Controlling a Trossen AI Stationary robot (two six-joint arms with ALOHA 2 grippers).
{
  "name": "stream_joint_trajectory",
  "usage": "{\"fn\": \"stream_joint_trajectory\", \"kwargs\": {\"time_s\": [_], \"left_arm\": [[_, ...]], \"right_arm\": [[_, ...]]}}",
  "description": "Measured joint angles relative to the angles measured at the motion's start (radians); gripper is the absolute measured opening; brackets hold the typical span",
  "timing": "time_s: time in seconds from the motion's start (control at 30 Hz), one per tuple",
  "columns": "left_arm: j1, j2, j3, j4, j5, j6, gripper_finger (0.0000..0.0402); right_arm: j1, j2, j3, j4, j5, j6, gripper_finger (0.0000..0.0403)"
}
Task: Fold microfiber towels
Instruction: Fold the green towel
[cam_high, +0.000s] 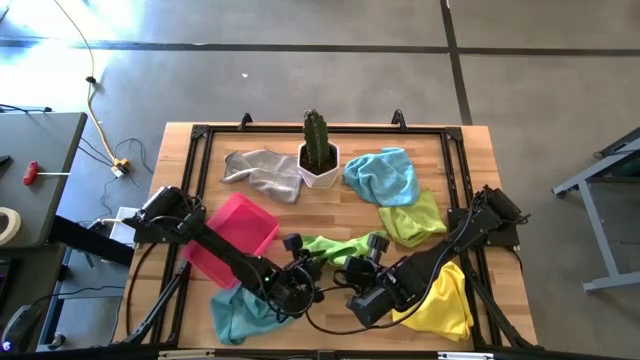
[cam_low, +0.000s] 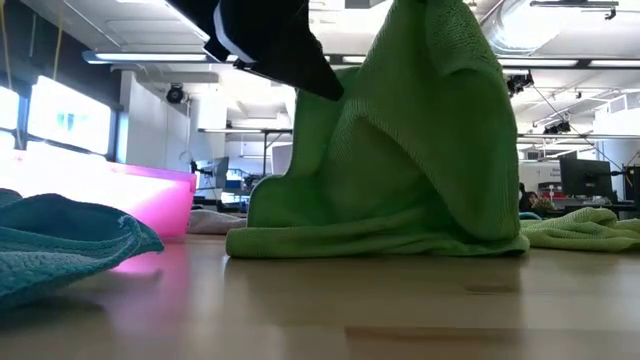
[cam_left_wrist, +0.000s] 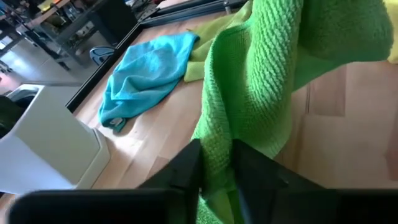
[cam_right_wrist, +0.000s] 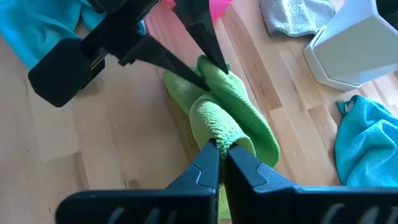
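Both arms at the near edge of the wooden slatted bench (cam_high: 470, 160), meeting over the lime green microfiber towel (cam_high: 335, 247).

Left end effector (cam_left_wrist: 216, 165): fingers closing on one end of the lime green towel, cloth between them. Right end effector (cam_right_wrist: 222, 151): fingers pressed together on the other end of the same towel. In the low view the towel hangs raised between the two grippers, its lower edge resting on the bench.

Other cloths lying flat:
- light blue microfiber towel (cam_high: 385, 175), far side, beside the white hexagonal pot with a green cactus (cam_high: 320, 160)
- grey microfiber towel (cam_high: 262, 172), other side of the pot
- yellow-green microfiber towel (cam_high: 415, 215)
- yellow microfiber towel (cam_high: 445, 300), under the right arm
- teal microfiber towel (cam_high: 235, 315), near edge

Rigid pink rectangular tray (cam_high: 235, 235) under the left arm.
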Motion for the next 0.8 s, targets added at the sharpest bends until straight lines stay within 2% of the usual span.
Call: {"fn": "stream_joint_trajectory", "kwargs": {"time_s": [0.17,0.37,0.53,0.67,0.8], "left_arm": [[-0.004,-0.001,0.0,0.0,0.006,0.037,0.0007],[-0.027,-0.063,0.0,-0.024,0.043,0.097,0.0003],[-0.053,-0.168,0.0,-0.09,0.056,0.128,0.0002],[-0.07,-0.243,0.0,-0.159,0.155,0.128,0.0001],[-0.082,-0.278,0.002,-0.2,0.297,0.098,0.0001]], "right_arm": [[0.001,0.0,0.0,-0.011,-0.007,0.0,0.0],[0.019,0.0,0.0,-0.029,-0.027,-0.075,0.0],[0.043,0.001,0.0,-0.028,-0.024,-0.092,0.0004],[0.062,0.003,0.0,-0.019,-0.025,-0.079,0.0024],[0.092,0.034,0.0,-0.02,-0.03,-0.063,0.0071]]}}
